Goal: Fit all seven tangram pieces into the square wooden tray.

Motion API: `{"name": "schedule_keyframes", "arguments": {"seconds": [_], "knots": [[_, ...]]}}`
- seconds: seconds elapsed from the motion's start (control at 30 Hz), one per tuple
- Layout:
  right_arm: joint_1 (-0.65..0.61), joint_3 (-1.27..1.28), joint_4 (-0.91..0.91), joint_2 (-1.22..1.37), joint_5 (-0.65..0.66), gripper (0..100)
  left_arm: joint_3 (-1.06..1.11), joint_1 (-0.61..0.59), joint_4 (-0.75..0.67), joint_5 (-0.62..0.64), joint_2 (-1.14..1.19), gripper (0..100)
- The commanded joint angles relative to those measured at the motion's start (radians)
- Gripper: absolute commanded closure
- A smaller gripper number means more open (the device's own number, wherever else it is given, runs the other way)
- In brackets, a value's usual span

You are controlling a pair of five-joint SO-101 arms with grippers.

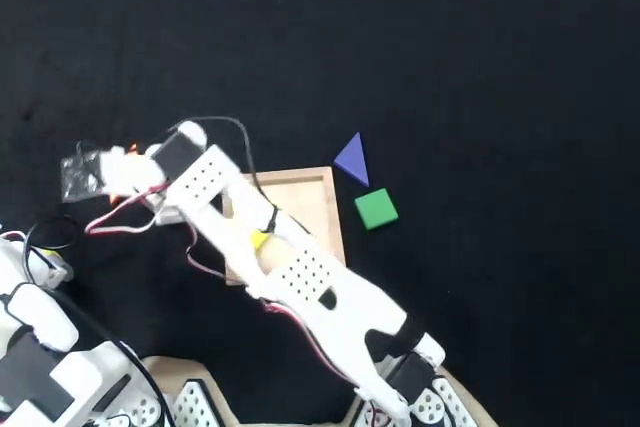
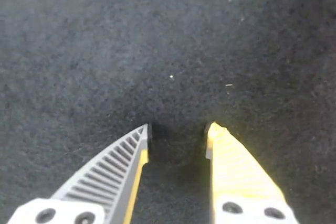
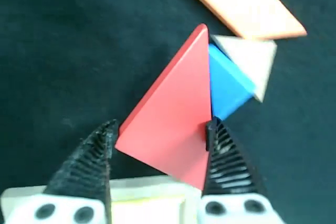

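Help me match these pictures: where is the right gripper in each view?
High view: right gripper at the far end of the white arm, left of the wooden tray.
Right wrist view: nearest the camera, closed on the red triangle.
Left wrist view: the left gripper over cloth instead.
Shared landmark: the black cloth.

A white arm [image 1: 290, 267] lies slantwise from the near right edge across the wooden tray [image 1: 322, 197], covering much of it. Just beside the tray's far right corner sits a blue triangle [image 1: 352, 159] (a green square [image 1: 376, 209] lies nearer the arm's base) — both outside the tray, on the black cloth [image 1: 500, 97].
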Motion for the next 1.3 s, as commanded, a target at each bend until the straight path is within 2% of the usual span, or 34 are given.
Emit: {"name": "schedule_keyframes", "arguments": {"seconds": [0.0, 0.17, 0.43, 0.73, 0.8, 0.93, 1.1, 1.27], "knots": [[0.055, -0.038, 0.04, -0.128, -0.046, 96.6, 0.001, -0.016, -0.038, 0.012, 0.002, 82], [0.08, 0.166, 0.04, -0.315, -0.046, 96.6, 0.001, -0.015, -0.038, 0.012, 0.002, 82], [0.083, 0.817, 0.035, -0.78, -0.038, 96.6, 0.001, -0.015, -0.038, 0.012, 0.002, 82], [0.207, 1.353, -0.157, -1.132, -0.046, 96.6, 0.001, -0.004, -0.038, 0.012, 0.003, 82], [0.235, 1.437, -0.201, -1.21, -0.077, 96.6, 0.001, 0.041, -0.038, 0.011, 0.0, 82], [0.278, 1.62, -0.318, -1.369, -0.221, 96.6, -0.058, 0.189, -0.037, 0.008, -0.014, 82], [0.354, 1.931, -0.571, -1.48, -0.419, 96.6, -0.326, 0.364, -0.038, 0.008, -0.04, 82], [0.414, 2.167, -0.813, -1.486, -0.485, 96.6, -0.633, 0.53, -0.063, 0.018, 0.04, 82]]}}
